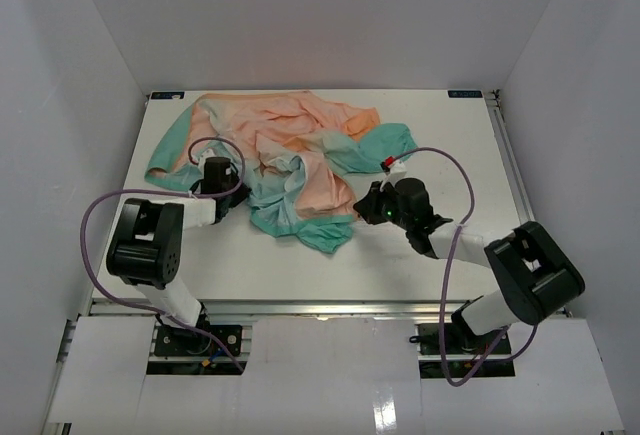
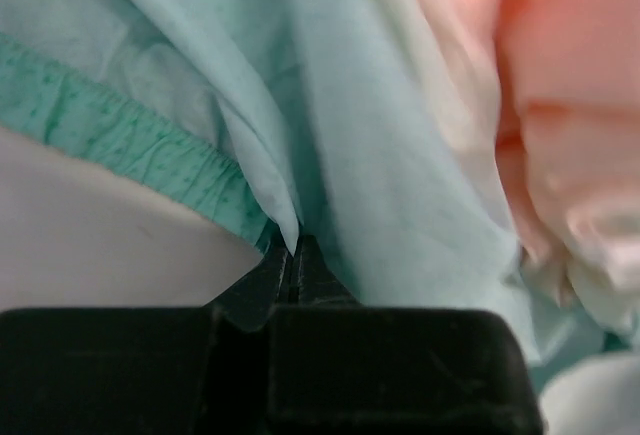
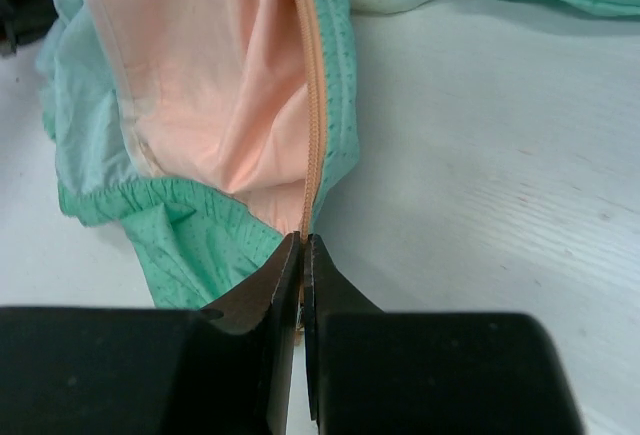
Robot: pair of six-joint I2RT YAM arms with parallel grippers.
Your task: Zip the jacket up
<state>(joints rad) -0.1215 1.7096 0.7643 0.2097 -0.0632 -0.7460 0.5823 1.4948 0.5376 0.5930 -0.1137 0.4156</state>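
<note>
Jacket (image 1: 290,160): lay crumpled on the white table (image 1: 300,265).
Left jaws: pinched shut on a teal fold.
Right jaws: pinched shut on the orange zipper (image 3: 314,125) end.

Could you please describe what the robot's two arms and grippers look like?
The left arm and right arm have bulky black joint housings and white links, each trailed by a purple cable. The left gripper and right gripper are black, with tapered fingers.
</note>
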